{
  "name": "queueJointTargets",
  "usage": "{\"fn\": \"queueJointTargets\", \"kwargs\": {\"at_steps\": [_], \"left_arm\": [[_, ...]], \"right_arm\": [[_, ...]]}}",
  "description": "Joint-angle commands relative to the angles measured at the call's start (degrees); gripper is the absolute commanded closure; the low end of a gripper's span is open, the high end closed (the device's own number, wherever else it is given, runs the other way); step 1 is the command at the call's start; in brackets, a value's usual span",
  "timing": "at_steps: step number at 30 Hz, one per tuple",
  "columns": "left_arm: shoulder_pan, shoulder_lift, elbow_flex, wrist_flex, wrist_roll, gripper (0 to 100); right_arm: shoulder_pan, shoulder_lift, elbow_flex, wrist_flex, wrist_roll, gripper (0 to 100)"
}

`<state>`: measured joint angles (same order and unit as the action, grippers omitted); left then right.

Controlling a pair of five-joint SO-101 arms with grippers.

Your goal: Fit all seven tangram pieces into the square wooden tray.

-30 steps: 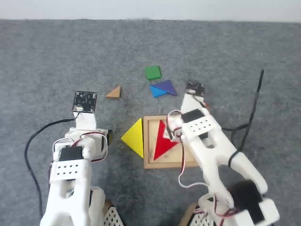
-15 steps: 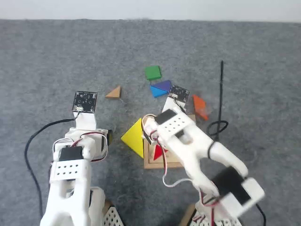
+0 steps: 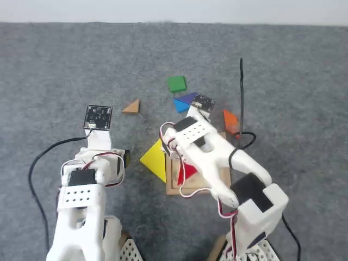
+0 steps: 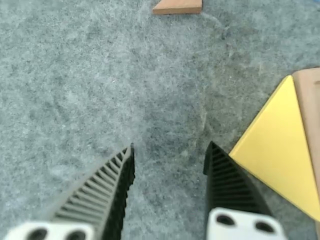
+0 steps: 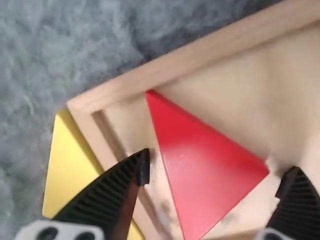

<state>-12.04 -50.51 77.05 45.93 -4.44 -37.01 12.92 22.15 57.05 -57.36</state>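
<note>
Right gripper (image 5: 218,172) was spread wide over the red triangle (image 5: 200,160) in the tray (image 5: 200,55), arm hiding most of it mid-frame. Left gripper (image 4: 170,147) sat spread too, lower left, with the yellow triangle (image 3: 156,157) just beside the tray.

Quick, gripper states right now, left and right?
Left gripper: open, empty, over bare carpet beside the yellow triangle.
Right gripper: open, empty, over the red triangle in the tray.

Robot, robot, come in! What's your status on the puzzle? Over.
Left hand open, over bare carpet. Right hand open above red triangle in tray. Yellow triangle outside, beside tray rim. Nothing in the way.
</note>
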Motion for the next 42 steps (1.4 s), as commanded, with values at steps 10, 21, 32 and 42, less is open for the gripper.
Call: {"fn": "queueJointTargets", "kwargs": {"at_steps": [10, 21, 32, 42], "left_arm": [[-0.3, -1.3, -0.7, -0.9, -0.5, 78], [-0.3, -1.3, -0.7, -0.9, -0.6, 78], [-0.3, -1.3, -0.7, -0.8, -0.6, 78], [-0.3, -1.3, -0.7, -0.8, -0.6, 78]], "right_arm": [[1.6, 0.7, -1.6, 0.0, 9.1, 60.4], [-0.9, 4.1, -3.6, 1.8, 10.4, 60.4], [-1.2, 10.3, -11.4, 11.5, 10.4, 60.4], [-3.4, 11.2, -12.2, 13.9, 10.3, 60.4]]}}
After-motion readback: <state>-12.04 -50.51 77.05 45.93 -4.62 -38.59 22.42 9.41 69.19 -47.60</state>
